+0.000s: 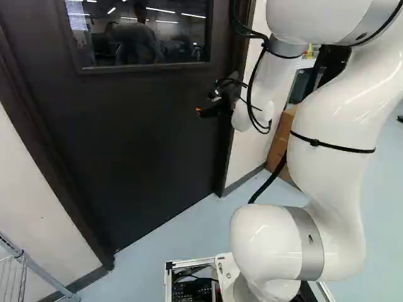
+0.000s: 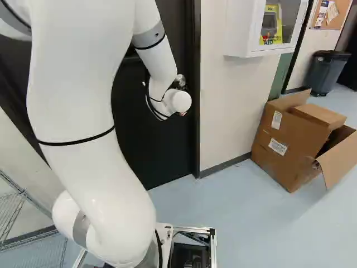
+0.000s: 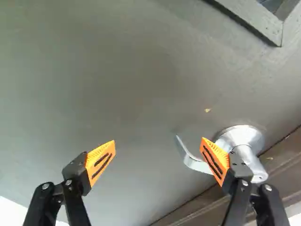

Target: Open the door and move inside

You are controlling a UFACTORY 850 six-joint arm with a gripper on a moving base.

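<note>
1. Pale blue floor (image 2: pixel 234 195) and white wall (image 2: pixel 223 111) around the spot, with a cardboard box (image 2: pixel 284 145) sitting off to one side of the doorway. Doesn't look like it matters for this job tbh.
2. Big dark door (image 1: pixel 145 151) straight ahead, window (image 1: pixel 135 38) up high, and it looks shut from where I'm standing. It has to open before the base can roll in.
3. White robot arm (image 1: pixel 334 119) is reaching out toward the latch side, near the door frame (image 3: pixel 287 160).
4. Black gripper (image 3: pixel 159 149) is spread wide open, nothing gripped, orange pads well apart.
5. Silver lever handle (image 3: pixel 195 164) is the bit that counts. It's on the frame side of the gripper, not centred between the fingers. In the wrist view one orange pad (image 3: pixel 215 160) overlaps the lever. Can't tell if they're touching. The round mounting plate (image 3: pixel 242 136) is beyond that finger, and the curved free end pokes into the gap, pointing roughly at the other finger.
6. So the lever runs more or less along the closing line, not across it. My guess: shift toward the frame and maybe twist the wrist, or just use one finger to push the lever down. Squeeze from here and I reckon it slips off the tip.
</note>
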